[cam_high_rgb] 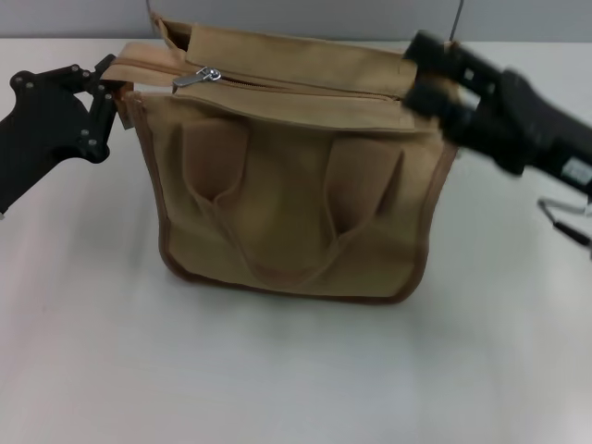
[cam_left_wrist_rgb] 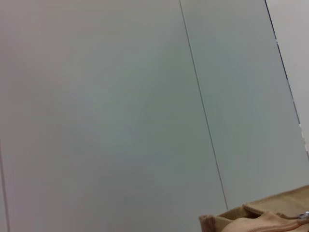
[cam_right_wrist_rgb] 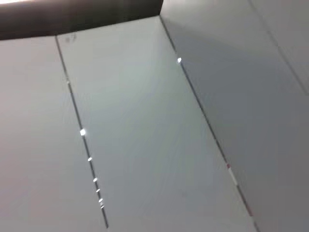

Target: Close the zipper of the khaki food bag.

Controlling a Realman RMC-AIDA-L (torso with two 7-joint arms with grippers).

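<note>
The khaki food bag (cam_high_rgb: pixel 287 185) stands upright in the middle of the table, one looped handle hanging down the front. The zipper (cam_high_rgb: pixel 305 88) runs along the top panel, and its silver pull tab (cam_high_rgb: pixel 197 77) lies near the bag's left end. My left gripper (cam_high_rgb: pixel 113 81) is shut on the bag's top left corner. My right gripper (cam_high_rgb: pixel 427 74) is at the bag's top right corner, with its two black fingers apart on either side of the panel's end. A corner of the bag (cam_left_wrist_rgb: pixel 260 220) shows in the left wrist view.
The bag stands on a white table (cam_high_rgb: pixel 277 370). A grey wall panel (cam_left_wrist_rgb: pixel 120 106) fills the wrist views. The right arm's own cable shows at the right edge.
</note>
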